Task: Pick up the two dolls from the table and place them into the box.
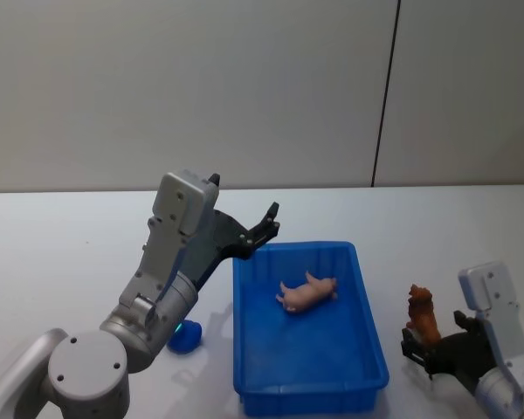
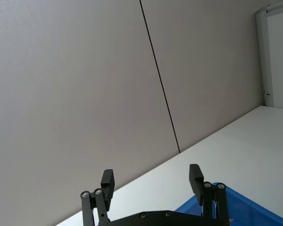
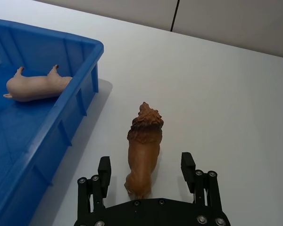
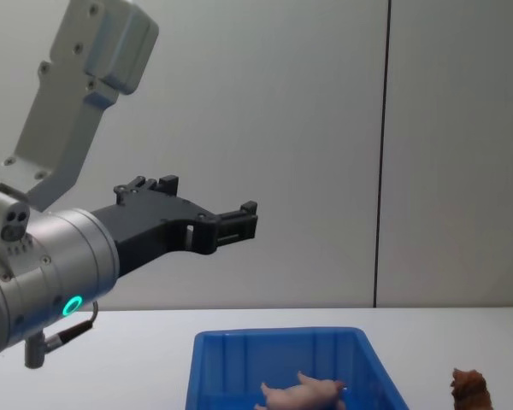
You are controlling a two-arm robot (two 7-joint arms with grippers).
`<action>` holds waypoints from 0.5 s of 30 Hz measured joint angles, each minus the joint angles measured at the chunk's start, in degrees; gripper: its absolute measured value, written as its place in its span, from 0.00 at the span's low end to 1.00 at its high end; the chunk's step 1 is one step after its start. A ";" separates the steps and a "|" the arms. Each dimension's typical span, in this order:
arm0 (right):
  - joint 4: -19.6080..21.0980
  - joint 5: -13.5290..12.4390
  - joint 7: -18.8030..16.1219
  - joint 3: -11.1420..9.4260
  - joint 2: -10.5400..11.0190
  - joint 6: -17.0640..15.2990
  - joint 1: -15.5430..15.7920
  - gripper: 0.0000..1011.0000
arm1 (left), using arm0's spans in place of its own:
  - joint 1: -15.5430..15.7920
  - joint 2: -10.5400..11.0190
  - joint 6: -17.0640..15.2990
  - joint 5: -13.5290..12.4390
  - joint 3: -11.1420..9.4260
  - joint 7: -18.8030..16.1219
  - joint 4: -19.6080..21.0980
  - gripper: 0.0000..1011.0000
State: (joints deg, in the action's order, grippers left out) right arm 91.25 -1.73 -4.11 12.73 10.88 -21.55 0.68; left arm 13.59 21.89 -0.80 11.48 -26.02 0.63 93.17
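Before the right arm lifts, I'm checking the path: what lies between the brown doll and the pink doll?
Right wrist view: a bare strip of table, then the box side wall. The brown doll stands between the fingers of the open right tool.

No legible text or labels anywhere.

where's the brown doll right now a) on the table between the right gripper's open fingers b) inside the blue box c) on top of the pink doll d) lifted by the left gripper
a: the brown doll is on the table beside the box, between the right gripper's open fingers.
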 joint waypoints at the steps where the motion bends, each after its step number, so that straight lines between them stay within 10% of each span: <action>1: -0.19 0.07 -0.03 0.03 -0.07 0.01 -0.12 0.92 | 0.00 0.00 0.00 0.00 0.00 0.00 0.00 0.99; 15: -2.09 0.65 -0.37 0.24 -0.80 0.16 -1.30 0.50 | 0.00 0.00 0.00 0.00 0.00 0.00 0.00 0.99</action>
State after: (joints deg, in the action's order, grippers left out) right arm 89.15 -1.08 -4.48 12.97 10.08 -21.39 -0.63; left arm 13.59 21.89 -0.80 11.48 -26.03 0.63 93.18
